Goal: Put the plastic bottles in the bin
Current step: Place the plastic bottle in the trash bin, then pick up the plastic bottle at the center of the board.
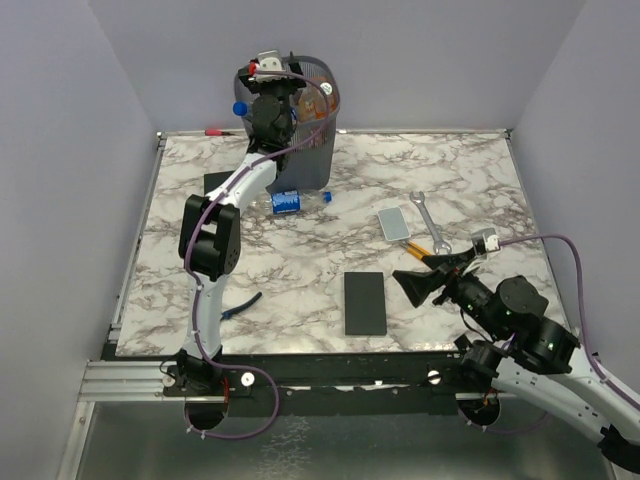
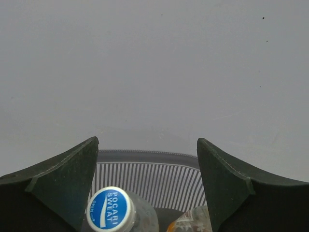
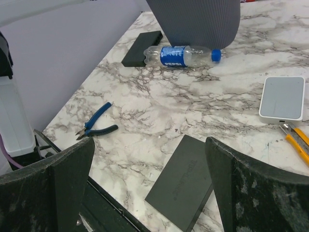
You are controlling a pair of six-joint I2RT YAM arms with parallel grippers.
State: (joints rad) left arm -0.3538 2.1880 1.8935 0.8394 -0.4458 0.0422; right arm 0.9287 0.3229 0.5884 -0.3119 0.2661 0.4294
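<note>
Marbled white tabletop point(image 1: 300, 240) fills the scene between pale lilac walls, with the bin point(image 1: 315, 160) standing at the upper centre of the overhead view. The left gripper point(image 2: 147, 140) hangs over the bin's mouth with its fingers spread and nothing between them. Just beneath, inside the mesh, lie a blue-capped bottle point(image 2: 110, 209) and an orange-tinted bottle point(image 2: 190, 222).

One clear bottle with a blue label point(image 1: 287, 202) lies on its side on the marble, just in front of the bin's foot. Its blue cap point(image 3: 216, 54) points toward the right of the frame. The right gripper point(image 3: 149, 141) hovers at the lower right of the overhead view, fingers wide apart and empty, well apart from that bottle.

It looks empty, so probably very light, thin-walled and easy to dent, smooth enough to slip, and free to roll. The safest hold seems to be across the labelled middle, fingers square to its length, squeezing gently.
</note>
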